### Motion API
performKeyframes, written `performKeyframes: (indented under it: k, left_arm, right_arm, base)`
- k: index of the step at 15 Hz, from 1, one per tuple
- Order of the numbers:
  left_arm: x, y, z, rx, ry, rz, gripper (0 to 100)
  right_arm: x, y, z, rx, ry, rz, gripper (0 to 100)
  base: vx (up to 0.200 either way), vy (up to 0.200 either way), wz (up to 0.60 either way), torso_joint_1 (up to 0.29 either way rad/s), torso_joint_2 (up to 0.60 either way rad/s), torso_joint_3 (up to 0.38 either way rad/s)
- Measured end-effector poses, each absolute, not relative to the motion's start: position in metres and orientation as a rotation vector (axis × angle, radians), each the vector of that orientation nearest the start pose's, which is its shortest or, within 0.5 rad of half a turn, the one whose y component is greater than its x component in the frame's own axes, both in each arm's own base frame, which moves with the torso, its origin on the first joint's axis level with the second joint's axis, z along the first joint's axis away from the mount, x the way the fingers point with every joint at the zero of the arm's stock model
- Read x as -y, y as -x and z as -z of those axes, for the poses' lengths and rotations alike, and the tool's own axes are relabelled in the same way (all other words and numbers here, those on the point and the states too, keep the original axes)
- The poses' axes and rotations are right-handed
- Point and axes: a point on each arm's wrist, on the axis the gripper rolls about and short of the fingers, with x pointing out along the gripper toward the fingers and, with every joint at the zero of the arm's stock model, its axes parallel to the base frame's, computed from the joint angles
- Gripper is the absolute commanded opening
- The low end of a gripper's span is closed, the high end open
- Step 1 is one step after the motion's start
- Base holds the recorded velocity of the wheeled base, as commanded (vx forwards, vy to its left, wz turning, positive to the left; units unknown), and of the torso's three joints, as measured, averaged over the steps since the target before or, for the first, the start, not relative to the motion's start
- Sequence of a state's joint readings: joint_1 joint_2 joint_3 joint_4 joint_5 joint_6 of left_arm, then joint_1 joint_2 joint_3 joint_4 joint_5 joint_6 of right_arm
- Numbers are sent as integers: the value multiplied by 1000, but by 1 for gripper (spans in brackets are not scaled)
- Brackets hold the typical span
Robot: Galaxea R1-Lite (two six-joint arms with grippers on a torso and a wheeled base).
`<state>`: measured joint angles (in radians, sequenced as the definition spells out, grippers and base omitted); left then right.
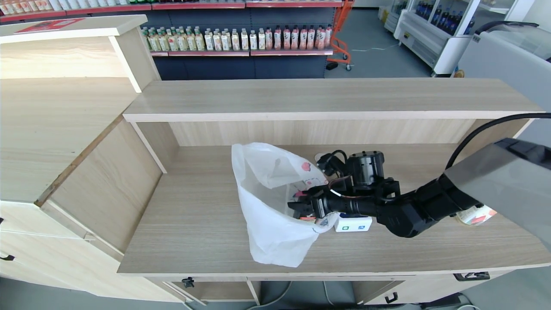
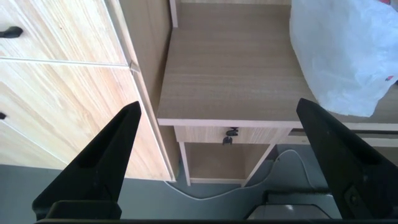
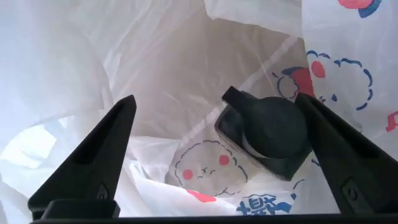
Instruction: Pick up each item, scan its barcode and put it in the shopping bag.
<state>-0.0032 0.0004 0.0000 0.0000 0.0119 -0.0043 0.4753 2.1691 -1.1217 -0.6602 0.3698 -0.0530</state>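
A white plastic shopping bag [image 1: 269,206] stands open on the wooden counter [image 1: 193,219]. My right gripper [image 1: 298,206] reaches into the bag's mouth and is open, with nothing between its fingers. In the right wrist view a dark bottle with a black cap [image 3: 267,132] lies inside the bag [image 3: 124,68], which is printed with cartoon faces [image 3: 205,165]. My left gripper [image 2: 224,155] hangs open higher than the counter top, off to the left of the bag [image 2: 348,56]. A white box [image 1: 353,223] lies under the right arm, and a round printed item [image 1: 475,214] sits further right.
A raised ledge [image 1: 327,97] runs along the counter's back and a side panel [image 1: 107,189] closes its left end. A black unit [image 1: 366,168] sits on the right arm. Drawers with black handles [image 2: 12,31] sit at the left. Bare counter lies left of the bag.
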Motion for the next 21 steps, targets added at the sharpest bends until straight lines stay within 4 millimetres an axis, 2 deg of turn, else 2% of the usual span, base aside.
performKeyframes:
  k: [3, 6, 9, 11, 12, 13, 14, 16, 17, 19, 21]
  left_arm:
    - [0, 23, -75, 0, 4, -9, 100]
    - [0, 23, -75, 0, 4, -9, 100]
    - [0, 23, -75, 0, 4, -8, 100]
    - [0, 23, -75, 0, 4, -9, 100]
    - [0, 23, -75, 0, 4, -8, 100]
    - [0, 23, -75, 0, 4, -9, 100]
    - [0, 23, -75, 0, 4, -10, 100]
    - [0, 23, -75, 0, 4, -9, 100]
    - [0, 23, -75, 0, 4, -9, 100]
    - [0, 23, -75, 0, 4, -9, 100]
    - [0, 23, -75, 0, 4, -9, 100]
  right_arm:
    - [-190, -358, -132, -388, -161, -806, 100]
    - [-176, -345, -168, -341, -244, -793, 100]
    - [-147, -324, -197, -310, -257, -751, 100]
    - [-113, -298, -217, -289, -227, -679, 100]
    - [-94, -280, -225, -274, -201, -622, 100]
    - [-71, -253, -228, -266, -174, -535, 100]
    - [-50, -221, -223, -267, -153, -444, 100]
    - [-23, -155, -203, -261, -123, -287, 100]
    - [-14, -120, -189, -242, -107, -225, 100]
    - [-6, -64, -160, -204, -75, -140, 100]
    - [-2, -22, -128, -181, -54, -67, 100]
  base:
    - [0, 0, 0, 0, 0, 0]
    - [0, 0, 0, 0, 0, 0]
    - [0, 0, 0, 0, 0, 0]
    - [0, 0, 0, 0, 0, 0]
    - [0, 0, 0, 0, 0, 0]
    - [0, 0, 0, 0, 0, 0]
    - [0, 0, 0, 0, 0, 0]
    - [0, 0, 0, 0, 0, 0]
    - [0, 0, 0, 0, 0, 0]
    - [0, 0, 0, 0, 0, 0]
    - [0, 0, 0, 0, 0, 0]
